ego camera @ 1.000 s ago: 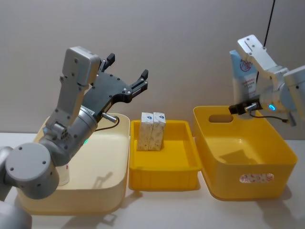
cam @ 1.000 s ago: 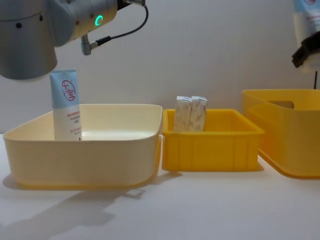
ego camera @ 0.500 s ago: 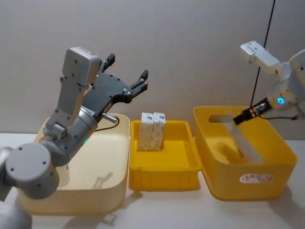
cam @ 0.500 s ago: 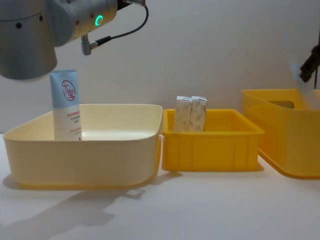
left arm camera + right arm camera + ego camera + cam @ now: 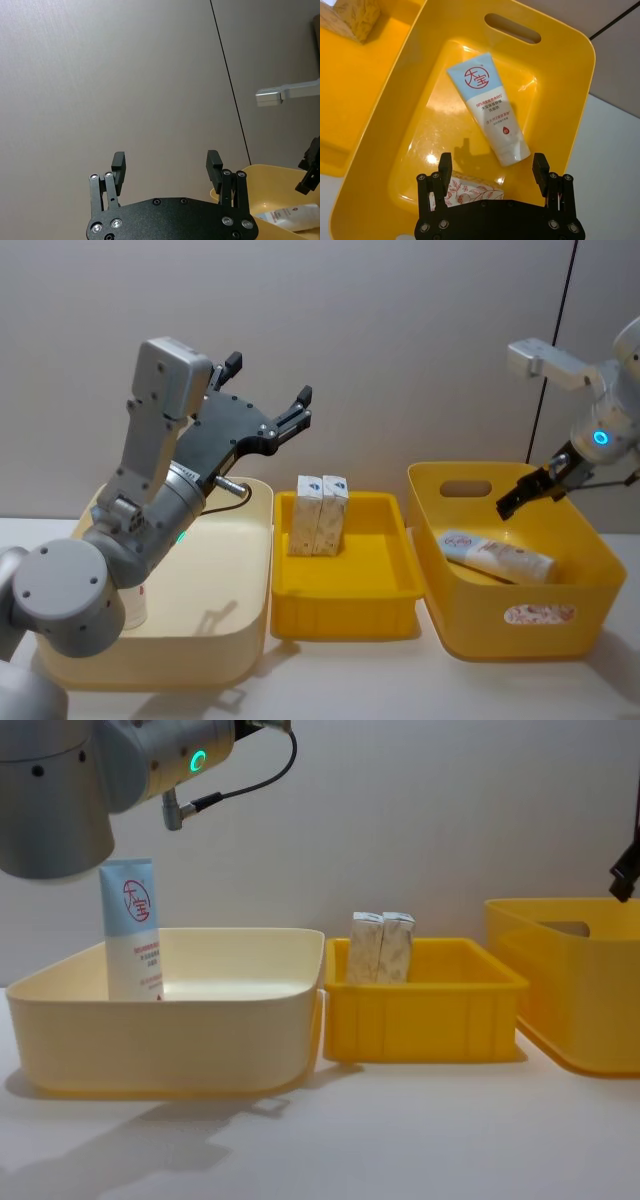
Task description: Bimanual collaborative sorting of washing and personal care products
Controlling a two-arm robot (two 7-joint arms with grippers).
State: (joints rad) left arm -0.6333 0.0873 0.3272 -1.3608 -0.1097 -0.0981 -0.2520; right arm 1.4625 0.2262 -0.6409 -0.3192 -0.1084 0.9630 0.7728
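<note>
Dropped from the right gripper [image 5: 492, 172] a second ago, the squeeze tube [image 5: 497, 557] now lies flat in the deep yellow bin [image 5: 570, 585] at right of frame, below the wide-spread, empty fingers. Left gripper [image 5: 267, 390] hovers spread wide at upper left, above the cream bin [image 5: 255, 570].

You're looking at a staged test bench, likely a lab: a bare white tabletop [image 5: 400, 1140], a plain grey wall panel [image 5: 400, 340] at twelve o'clock (no household clutter), one thin black cable [image 5: 560, 330].
</note>
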